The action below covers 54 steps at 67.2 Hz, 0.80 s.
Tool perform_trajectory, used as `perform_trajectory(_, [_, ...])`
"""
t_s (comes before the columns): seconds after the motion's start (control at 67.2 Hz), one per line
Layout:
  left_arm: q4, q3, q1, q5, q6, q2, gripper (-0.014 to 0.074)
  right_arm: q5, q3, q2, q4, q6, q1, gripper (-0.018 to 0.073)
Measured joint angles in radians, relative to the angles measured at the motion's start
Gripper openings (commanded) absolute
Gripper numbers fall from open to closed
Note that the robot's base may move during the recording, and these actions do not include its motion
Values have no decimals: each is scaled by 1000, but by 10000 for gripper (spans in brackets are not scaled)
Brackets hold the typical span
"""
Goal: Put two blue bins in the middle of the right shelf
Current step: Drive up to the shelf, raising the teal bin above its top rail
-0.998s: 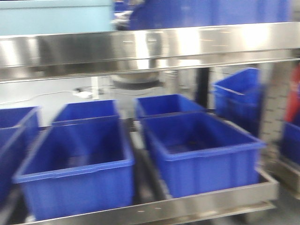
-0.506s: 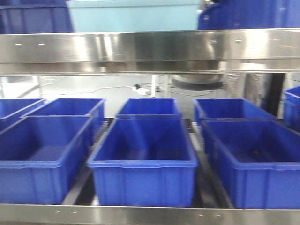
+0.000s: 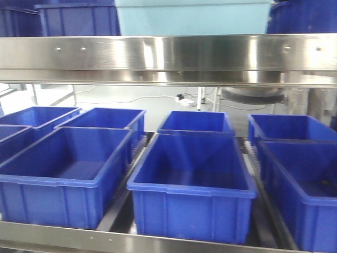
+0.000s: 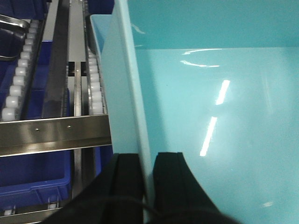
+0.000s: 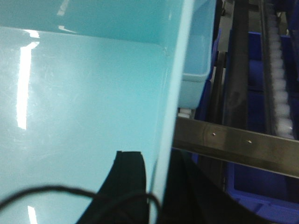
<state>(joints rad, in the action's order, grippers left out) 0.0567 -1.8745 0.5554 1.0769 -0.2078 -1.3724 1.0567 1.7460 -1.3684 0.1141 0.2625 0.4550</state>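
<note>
A light blue bin [image 3: 192, 16] shows above the steel shelf rail [image 3: 168, 55] at the top of the front view. Its pale glossy inside fills the left wrist view [image 4: 210, 93] and the right wrist view [image 5: 84, 84]. My left gripper [image 4: 147, 156] is shut on the bin's left wall, one black finger on each side. My right gripper [image 5: 156, 158] is shut on the right wall in the same way. A second light blue bin [image 5: 198, 46] sits just beyond the held one, over the roller tracks.
Several dark blue bins stand in rows on the shelf level below, among them a middle one [image 3: 192, 174], a left one [image 3: 66, 168] and a right one [image 3: 300, 179]. More dark blue bins [image 3: 79, 18] sit on the upper level. Roller tracks [image 4: 91, 84] run beside the held bin.
The shelf, its dark blue bins and the light blue bin have all slid rightwards in the front view, and the motion blur is gone.
</note>
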Motion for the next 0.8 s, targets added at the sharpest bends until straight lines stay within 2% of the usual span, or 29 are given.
perform_trajectory(0.804, [0, 0, 0, 0, 0, 0, -111, 0, 0, 0, 0, 0, 0, -153])
